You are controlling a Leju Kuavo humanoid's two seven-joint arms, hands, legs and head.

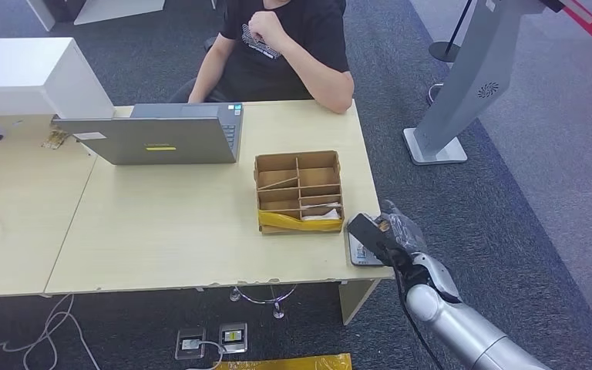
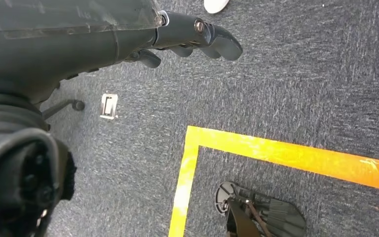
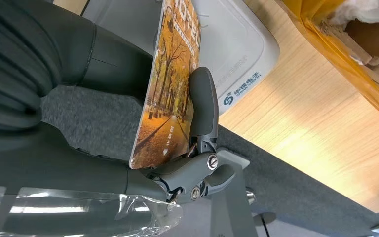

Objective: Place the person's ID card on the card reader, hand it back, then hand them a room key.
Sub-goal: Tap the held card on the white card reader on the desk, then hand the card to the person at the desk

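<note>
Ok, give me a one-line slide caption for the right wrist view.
Right hand pinching an autumn-tree printed card above the white card reader on the wooden desk.

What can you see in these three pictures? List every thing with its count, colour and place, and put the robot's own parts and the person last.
Desk: one, pale wood, centre.
Laptop: one, grey, on the desk before the person.
Divided box: one, brown cardboard with yellow tape, on the desk's right part.
Card reader: one, white, at the desk's right front corner.
Card: one, autumn-tree print, held over the reader.
Floor tape: yellow, on grey carpet.
Person: one, black shirt, behind the desk.
Right hand: grips the card.
Left hand: hangs over the carpet.
</note>
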